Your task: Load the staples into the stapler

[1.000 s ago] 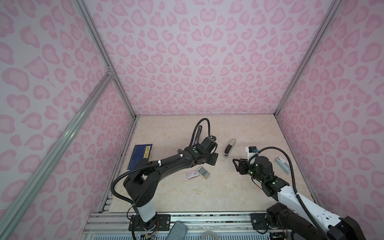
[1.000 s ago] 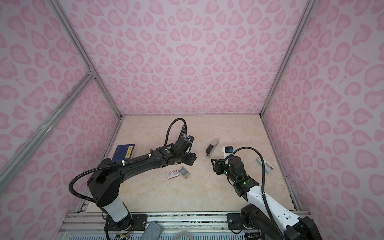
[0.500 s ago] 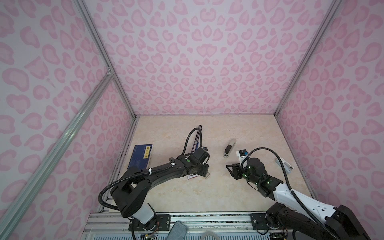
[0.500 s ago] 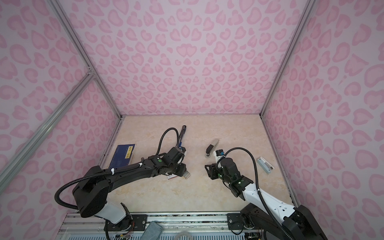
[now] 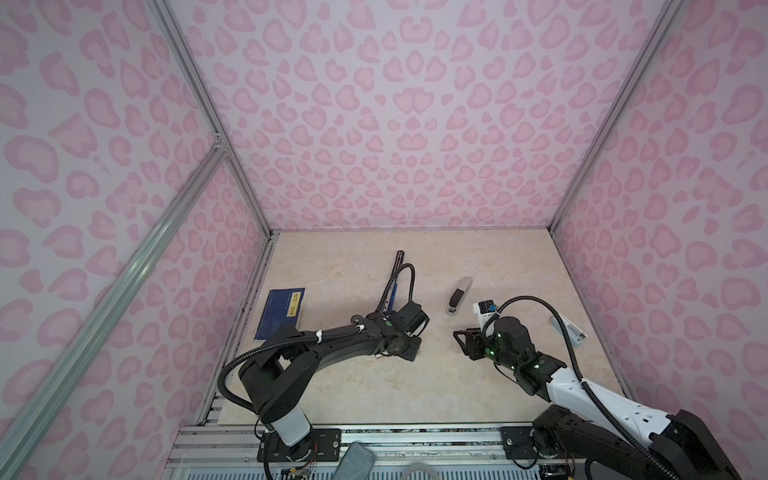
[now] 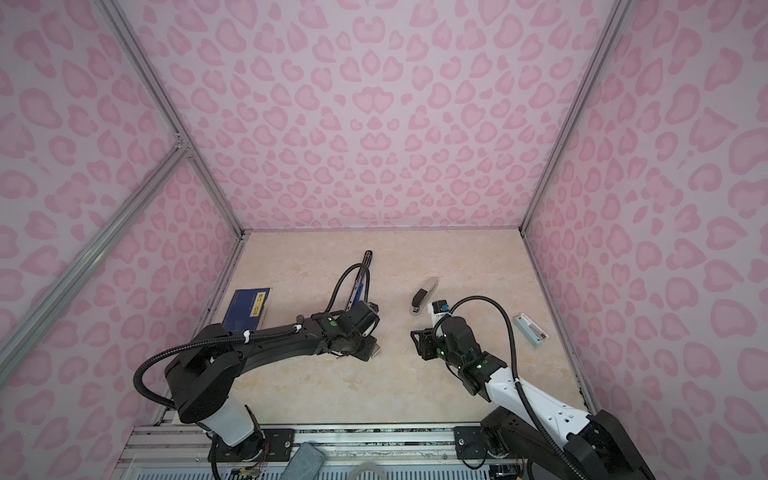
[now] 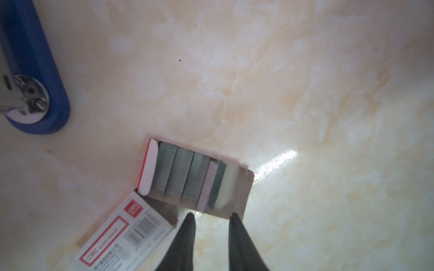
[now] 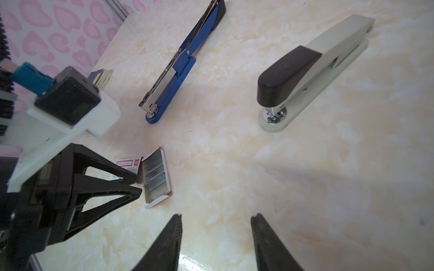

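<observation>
The left arm (image 5: 332, 341) stretches low over the table (image 7: 258, 70). The left gripper (image 7: 212, 217) points at the near wall of the open tray (image 7: 245, 187), jaws narrowly apart, holding nothing. The staples (image 7: 183, 173) lie in rows inside that tray, near the opened blue stapler (image 8: 185, 68). The right gripper (image 8: 215, 218) hovers alongside, jaws apart, empty.
</observation>
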Robot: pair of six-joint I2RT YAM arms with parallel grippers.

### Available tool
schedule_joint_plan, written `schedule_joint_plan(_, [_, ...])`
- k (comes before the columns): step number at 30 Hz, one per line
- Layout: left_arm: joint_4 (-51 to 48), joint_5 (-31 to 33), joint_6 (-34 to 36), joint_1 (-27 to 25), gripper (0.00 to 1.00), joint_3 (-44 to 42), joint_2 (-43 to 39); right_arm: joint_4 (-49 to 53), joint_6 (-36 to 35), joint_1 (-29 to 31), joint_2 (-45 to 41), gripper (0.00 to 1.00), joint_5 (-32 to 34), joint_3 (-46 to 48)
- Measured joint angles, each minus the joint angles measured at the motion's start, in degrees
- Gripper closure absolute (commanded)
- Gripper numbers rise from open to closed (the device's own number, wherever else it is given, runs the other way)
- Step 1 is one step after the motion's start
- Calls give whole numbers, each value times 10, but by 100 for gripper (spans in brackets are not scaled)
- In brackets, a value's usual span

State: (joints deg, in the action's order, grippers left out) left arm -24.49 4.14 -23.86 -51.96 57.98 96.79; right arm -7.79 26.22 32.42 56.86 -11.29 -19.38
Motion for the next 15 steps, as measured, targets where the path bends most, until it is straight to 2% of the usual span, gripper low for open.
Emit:
schedule_joint_plan(8, [-3, 28, 10, -5, 71, 13, 19, 0, 2, 0, -6, 49, 7, 3])
schedule_joint_plan(15, [-7, 36, 16, -7, 75, 17, 35, 0, 2, 0, -12, 49, 9, 5])
